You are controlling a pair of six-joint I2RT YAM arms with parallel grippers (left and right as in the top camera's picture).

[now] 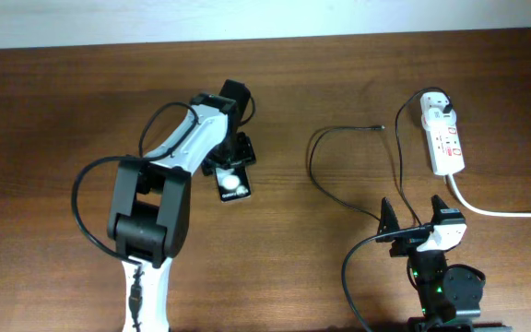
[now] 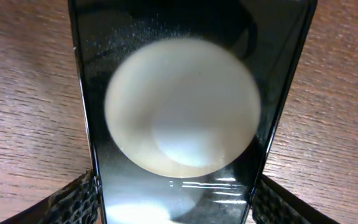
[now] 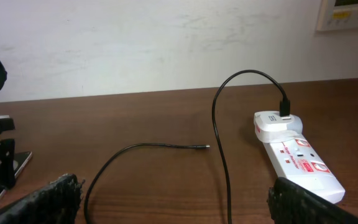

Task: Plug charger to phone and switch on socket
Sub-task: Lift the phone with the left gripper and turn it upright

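Note:
The phone (image 1: 232,185) lies flat on the brown table left of centre, its glossy black face showing a white glare spot. My left gripper (image 1: 235,159) is down over its far end. In the left wrist view the phone (image 2: 179,81) fills the frame and my left gripper (image 2: 174,202) has a finger pressed on each long edge. The charger's white plug (image 1: 437,108) sits in the socket (image 1: 446,144) at the right. Its black cable loops left and ends in a free connector (image 1: 380,127), also seen in the right wrist view (image 3: 204,147). My right gripper (image 1: 413,208) is open and empty.
The socket's thick white cord (image 1: 505,212) runs off to the right edge. The cable's loop (image 1: 325,180) lies on the table between the phone and my right gripper. In the right wrist view a white wall (image 3: 166,43) stands behind the table.

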